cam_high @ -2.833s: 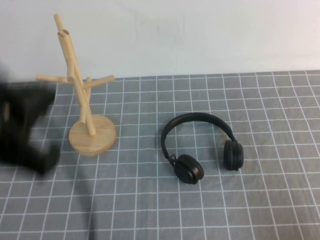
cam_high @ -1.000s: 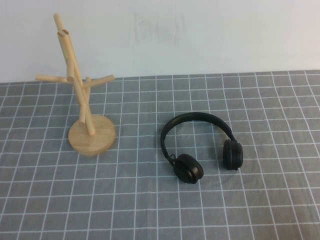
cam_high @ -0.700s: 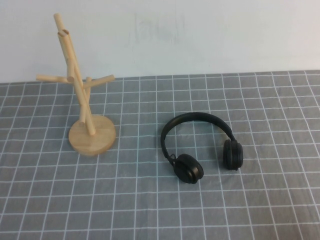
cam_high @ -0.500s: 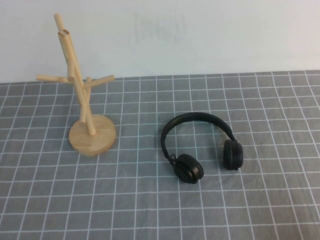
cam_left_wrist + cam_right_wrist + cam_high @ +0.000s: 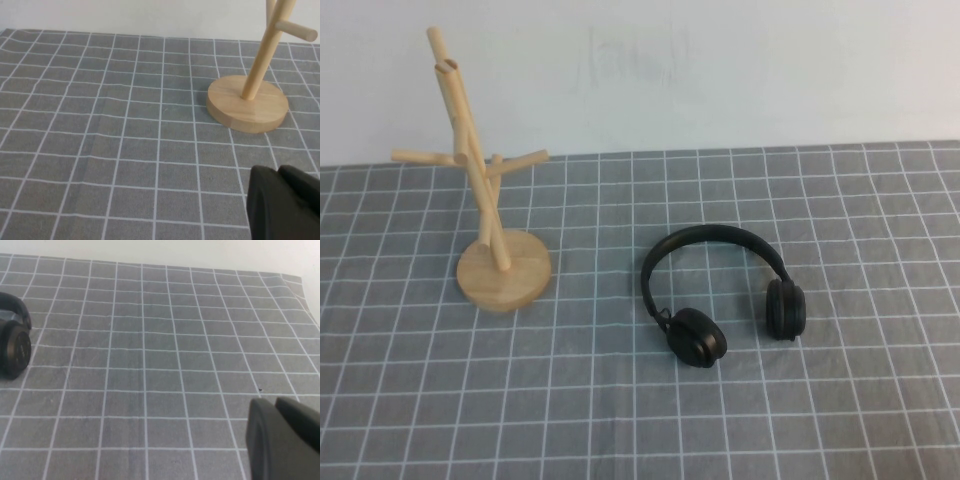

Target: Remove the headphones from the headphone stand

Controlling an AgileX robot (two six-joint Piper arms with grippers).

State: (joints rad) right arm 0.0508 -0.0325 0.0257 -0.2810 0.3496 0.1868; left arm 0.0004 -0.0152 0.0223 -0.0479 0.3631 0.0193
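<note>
The black headphones [image 5: 720, 290] lie flat on the grey grid cloth, right of the table's middle, with nothing touching them. One ear cup also shows in the right wrist view [image 5: 15, 352]. The wooden headphone stand [image 5: 485, 195] stands upright at the back left with bare pegs; its round base also shows in the left wrist view [image 5: 247, 102]. Neither arm shows in the high view. My left gripper [image 5: 279, 172] is shut and empty, well above the cloth and well short of the stand's base. My right gripper [image 5: 274, 405] is shut and empty, well away from the headphones.
The grey cloth with white grid lines [image 5: 620, 420] covers the table. A white wall [image 5: 720, 70] rises behind it. The cloth's far corner shows in the right wrist view [image 5: 295, 282].
A dark blurred arm at the left edge of the high view 2.8 s ago has left that view. Headphones and stand have not moved.
</note>
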